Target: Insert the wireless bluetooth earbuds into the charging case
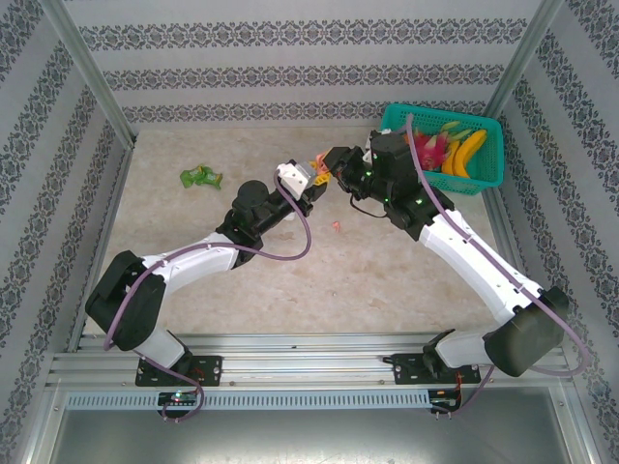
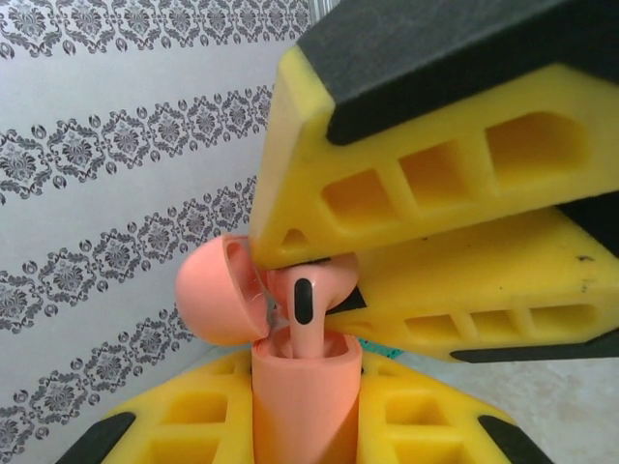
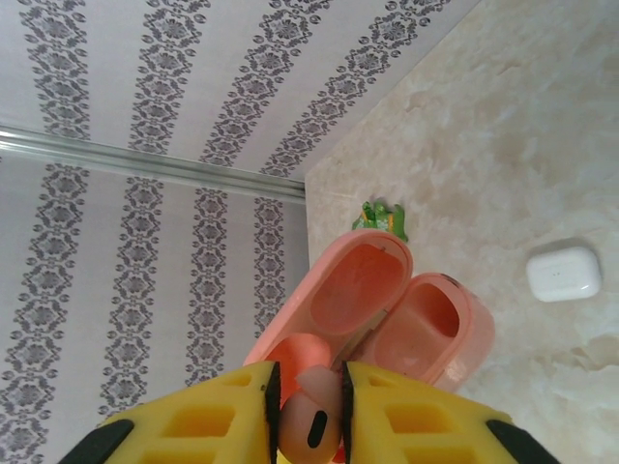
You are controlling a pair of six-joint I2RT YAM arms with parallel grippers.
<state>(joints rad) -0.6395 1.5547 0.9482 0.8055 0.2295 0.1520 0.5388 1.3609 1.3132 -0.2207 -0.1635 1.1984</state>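
Beige marbled tabletop (image 1: 387, 280), patterned wallpaper (image 1: 290, 39) on all sides; both arms are meeting mid-air just above centre of the overhead frame. Pink earbud (image 2: 305, 300) is sitting right between the right gripper (image 3: 309, 382) fingertips, at bottom centre of the right wrist view, with the yellow fingers pressing it from both sides. The jaws are standing only a narrow gap apart and are gripping the bud. In the left wrist view those fingers are reaching in from the upper right, and the bud is hanging at frame centre directly over the pink charging case (image 3: 430, 329). Left gripper (image 2: 308, 372) is clamping that case from the bottom edge of its own view, jaws closed tight on the body, mouth facing up, lid (image 2: 218, 295) hinged open to the left. Bud's long axis is running vertically in that frame: head up, stem pointing down with its tip already dipping into the case opening, black oval patch facing the camera. Second pink bud (image 1: 336, 225) is lying loose on the table just below the grippers in the overhead view. White case (image 3: 564, 273) is resting closed on the table, right side of the right wrist view.
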